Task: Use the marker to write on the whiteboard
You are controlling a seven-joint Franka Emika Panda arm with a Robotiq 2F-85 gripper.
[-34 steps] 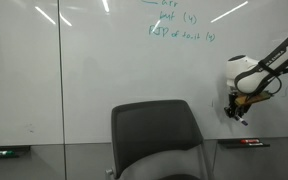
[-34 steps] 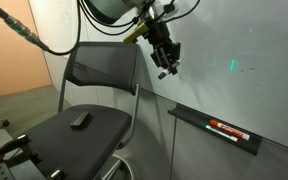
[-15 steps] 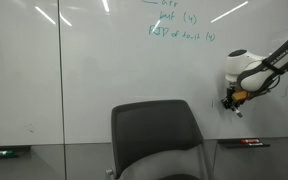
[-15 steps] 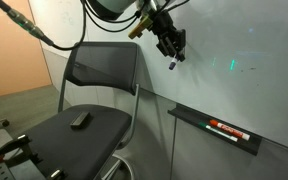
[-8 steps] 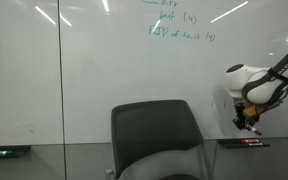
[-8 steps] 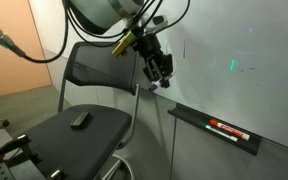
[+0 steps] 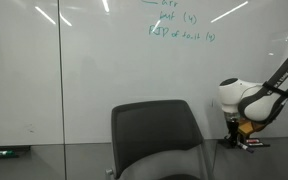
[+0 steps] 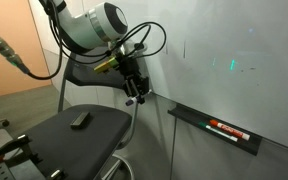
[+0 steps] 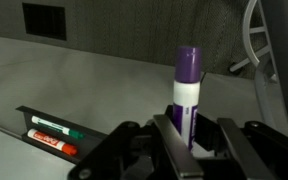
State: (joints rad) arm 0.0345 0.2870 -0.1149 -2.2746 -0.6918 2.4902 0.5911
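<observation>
My gripper (image 9: pixel 189 138) is shut on the marker (image 9: pixel 187 85), which has a white barrel and a purple cap and stands up between the fingers in the wrist view. In both exterior views the gripper (image 7: pixel 242 130) (image 8: pixel 134 92) hangs low, beside the chair back and a little off the whiteboard (image 7: pixel 84 70) (image 8: pixel 234 40). The marker tip is apart from the board. Green handwriting (image 7: pixel 179 25) sits high on the board, well above the gripper.
A black tray (image 8: pixel 189 116) on the board's lower edge holds a reddish marker (image 8: pixel 227 128); the wrist view shows it with a green marker (image 9: pixel 52 126) and a red one (image 9: pixel 52 144). A black chair (image 7: pixel 152 135) stands close, with a small dark object (image 8: pixel 80 120) on its seat.
The gripper with the marker has dropped from beside the board at mid height to low near the tray, moving away from the board surface towards the chair back.
</observation>
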